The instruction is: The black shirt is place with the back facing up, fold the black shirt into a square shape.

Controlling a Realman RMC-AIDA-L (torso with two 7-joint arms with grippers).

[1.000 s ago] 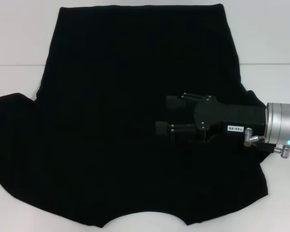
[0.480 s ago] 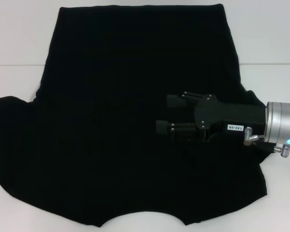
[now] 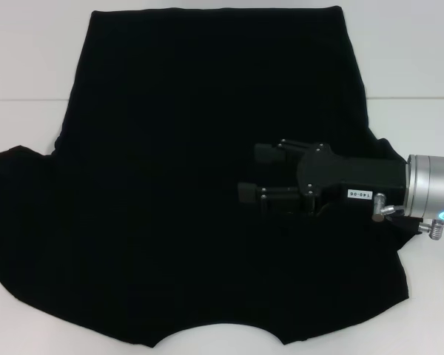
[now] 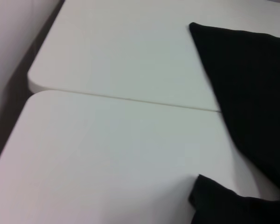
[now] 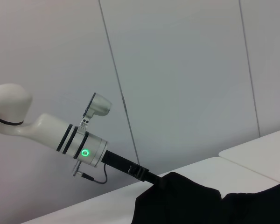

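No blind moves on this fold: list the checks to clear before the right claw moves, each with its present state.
1. Black shirt lying spread on the table: ok.
2. Right claw over the shirt's right half, jaws apart: ok.
3. Fabric caught between its jaws: no, they are open above the cloth.
4. Left claw at the shirt's edge in the right wrist view, hold on the cloth: cannot tell.
5. Whole shirt inside the head view: not ok, the left sleeve runs off the picture's edge.
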